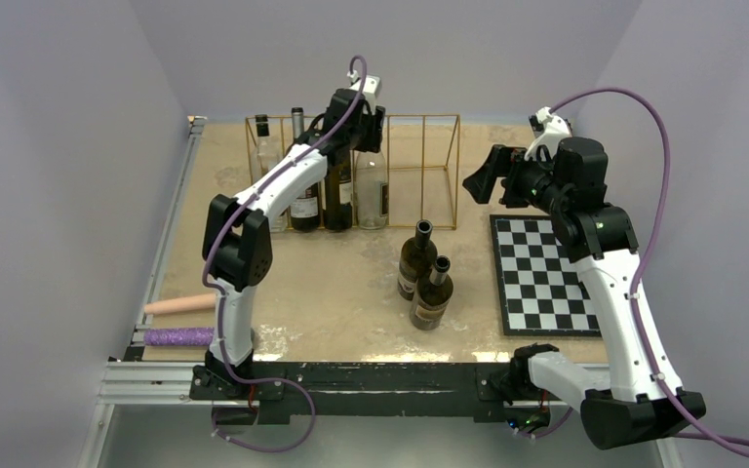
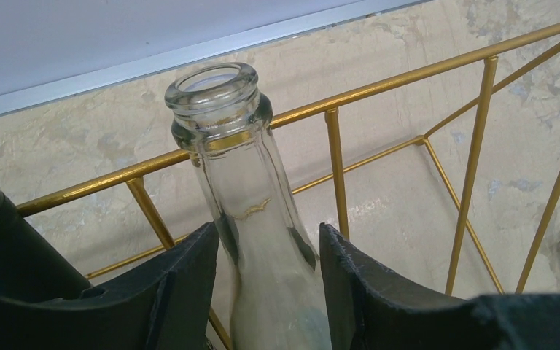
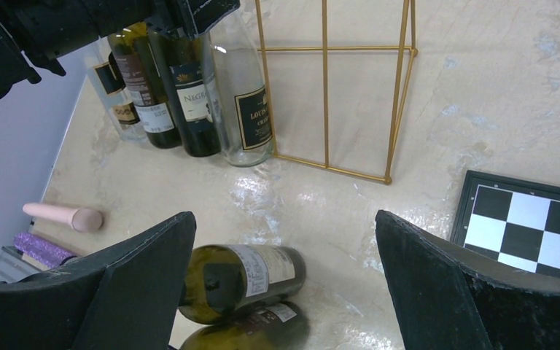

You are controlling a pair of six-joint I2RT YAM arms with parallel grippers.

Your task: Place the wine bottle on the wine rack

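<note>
The gold wire wine rack (image 1: 439,171) stands at the back of the table and also shows in the left wrist view (image 2: 408,76) and the right wrist view (image 3: 326,49). A clear glass wine bottle (image 1: 373,190) stands upright in it, beside three other bottles. My left gripper (image 1: 369,127) is half open around this clear bottle (image 2: 240,168), with its pads (image 2: 189,270) on either side of the neck below the lip. My right gripper (image 1: 478,180) hangs open and empty above the table. Its jaws (image 3: 284,219) are wide apart, behind and to the right of two dark green bottles (image 3: 240,281).
The two dark green bottles (image 1: 417,255) (image 1: 433,292) stand together mid-table in front of the rack. A chessboard (image 1: 546,273) lies at the right. A pink cylinder (image 1: 180,305) and a purple one (image 1: 177,336) lie at the near left edge. The rack's right slots hold nothing.
</note>
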